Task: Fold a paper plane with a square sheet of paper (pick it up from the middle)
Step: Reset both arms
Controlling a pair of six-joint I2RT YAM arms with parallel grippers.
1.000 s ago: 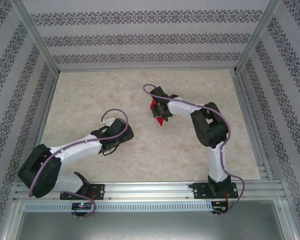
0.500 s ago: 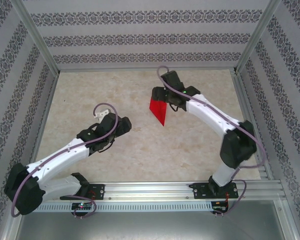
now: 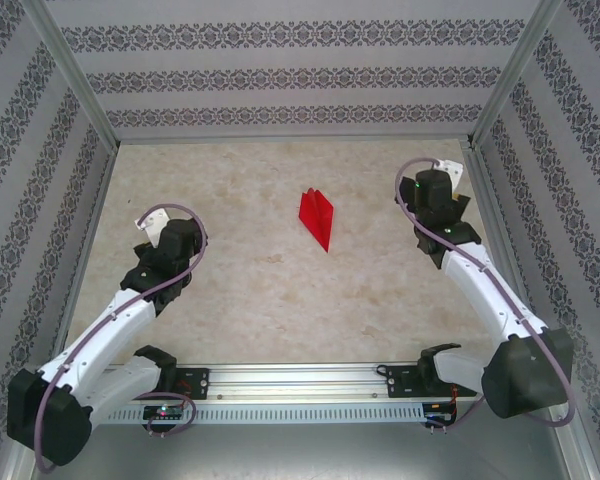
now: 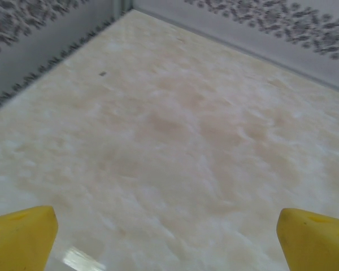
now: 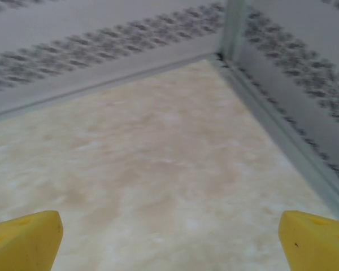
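1. The plane (image 3: 318,214) is a slim, pointed dart of bright red paper with a raised centre ridge. It lies just above the middle of the top view with its tip toward the lower right, well apart from both white-shelled arms.
2. The worktop (image 3: 240,300) is smooth and faintly shiny, beige with marbled clouding.
3. The left jaws are spread wide and empty. The blunt yellow left fingertips (image 4: 20,237) sit in the lower corners of the left wrist view.
4. The right jaws are likewise wide and empty, with the wedge-shaped yellow right fingertips (image 5: 22,240) in the lower corners.
5. The walls (image 3: 280,75) carry grey ornamental bands.
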